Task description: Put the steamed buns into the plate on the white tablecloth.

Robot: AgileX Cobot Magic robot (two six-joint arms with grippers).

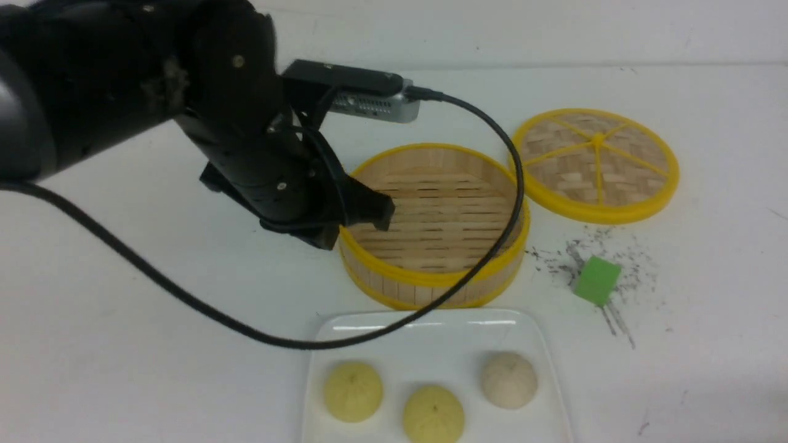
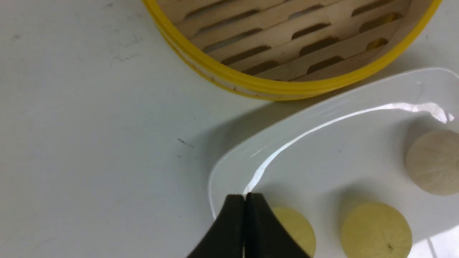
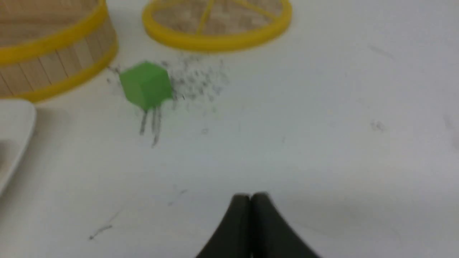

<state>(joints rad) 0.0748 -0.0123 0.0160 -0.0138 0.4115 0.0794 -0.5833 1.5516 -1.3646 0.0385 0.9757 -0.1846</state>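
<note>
Steamed buns (image 1: 433, 414): all three lie in the plate (image 1: 431, 332), two pale yellow and one off-white, each apart from the others. The job looks finished to me.
Left claw (image 1: 369, 212): pressed shut with nothing in it, over the left edge of the plate.
Right claw (image 3: 251, 200): pinched shut and empty above bare white tablecloth (image 1: 154, 344); the front view does not catch it.
Out from the left claw: the empty steamer is ahead of it, and the plate lies on the robot's side.
Out from the right claw: the green cube (image 1: 596, 280) lies ahead on smudged marks, with the woven lid (image 1: 596, 163) beyond.
Handling: I'd guess light, soft domes that dent easily. Take one from above, across its widest part, gently. On that glossy plate they may slide.
Hard to see: the plate's near edge and the middle bun's base are cut off. The cable (image 1: 184, 295) crosses the steamer's right and near rim. I cannot tell whether plate and steamer touch. The right wrist view is blurred.
</note>
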